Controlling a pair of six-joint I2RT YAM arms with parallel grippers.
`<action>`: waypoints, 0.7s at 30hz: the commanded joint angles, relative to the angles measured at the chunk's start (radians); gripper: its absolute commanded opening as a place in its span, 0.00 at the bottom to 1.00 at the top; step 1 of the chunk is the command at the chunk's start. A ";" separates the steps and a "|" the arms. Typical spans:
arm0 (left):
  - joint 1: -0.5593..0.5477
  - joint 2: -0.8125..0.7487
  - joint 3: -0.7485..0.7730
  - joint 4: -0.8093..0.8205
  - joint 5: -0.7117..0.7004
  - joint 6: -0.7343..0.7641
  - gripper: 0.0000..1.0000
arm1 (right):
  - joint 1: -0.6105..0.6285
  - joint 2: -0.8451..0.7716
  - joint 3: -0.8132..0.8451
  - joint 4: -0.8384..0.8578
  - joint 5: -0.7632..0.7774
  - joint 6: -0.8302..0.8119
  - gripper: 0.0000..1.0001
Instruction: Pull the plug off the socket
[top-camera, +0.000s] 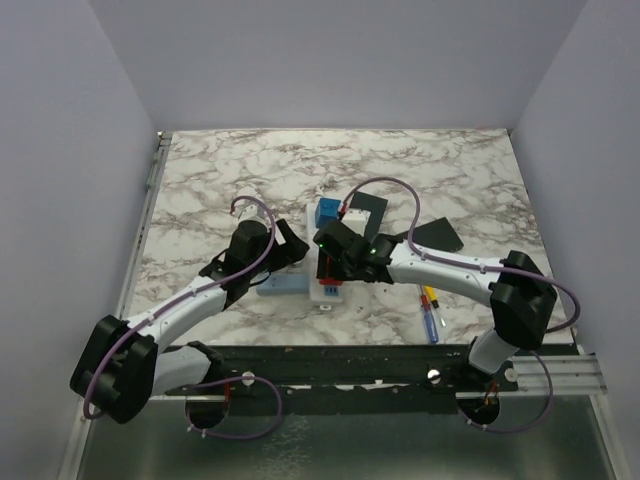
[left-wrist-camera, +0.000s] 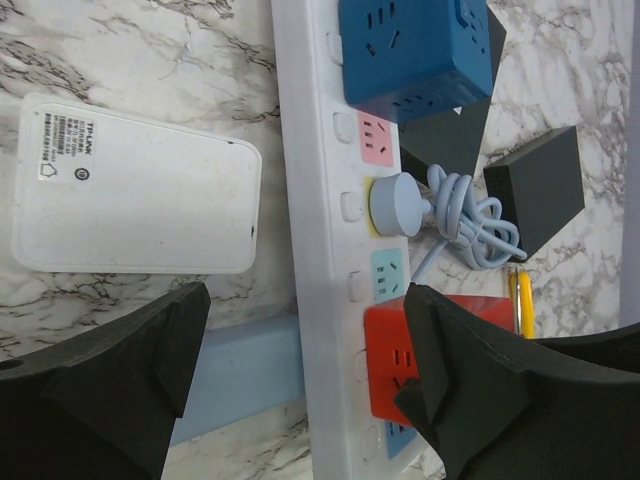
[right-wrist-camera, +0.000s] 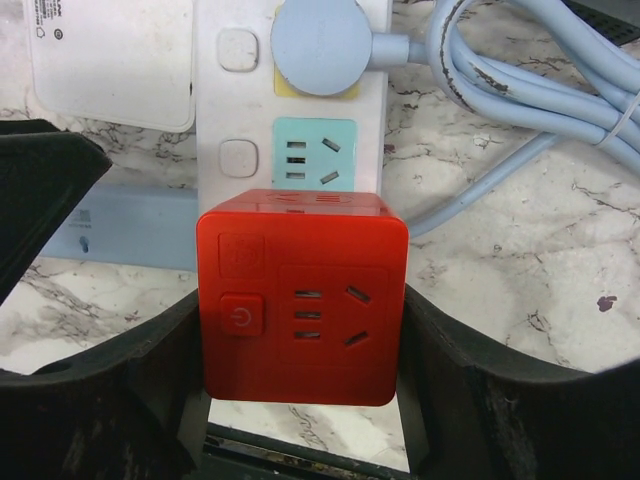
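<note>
The white power strip (top-camera: 325, 294) lies in the middle of the table, with pastel outlet panels showing in the left wrist view (left-wrist-camera: 315, 200) and the right wrist view (right-wrist-camera: 235, 100). A red cube plug (right-wrist-camera: 300, 295) sits at its near end, also seen from the left wrist (left-wrist-camera: 395, 360). My right gripper (right-wrist-camera: 300, 340) is shut on the red cube, one finger (right-wrist-camera: 160, 370) on each side. I cannot tell whether its pins are still in the strip. My left gripper (left-wrist-camera: 305, 310) is open, its fingers above and to the left of the strip, near the red cube.
A blue cube adapter (left-wrist-camera: 415, 50) and a round grey-blue plug (left-wrist-camera: 397, 205) with a coiled cable (right-wrist-camera: 520, 90) are also on the strip. A white flat box (left-wrist-camera: 135, 190) and a light-blue bar (left-wrist-camera: 245, 365) lie to its left. Black boxes (top-camera: 440, 235) and a screwdriver (top-camera: 430, 312) lie to the right.
</note>
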 joint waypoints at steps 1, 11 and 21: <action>-0.024 0.056 -0.004 0.107 0.063 -0.082 0.87 | 0.007 -0.069 -0.068 0.077 -0.002 -0.006 0.23; -0.084 0.219 0.025 0.216 0.057 -0.146 0.87 | 0.007 -0.197 -0.236 0.221 -0.030 -0.035 0.00; -0.091 0.331 0.023 0.318 0.074 -0.202 0.73 | 0.007 -0.205 -0.250 0.220 -0.033 -0.031 0.00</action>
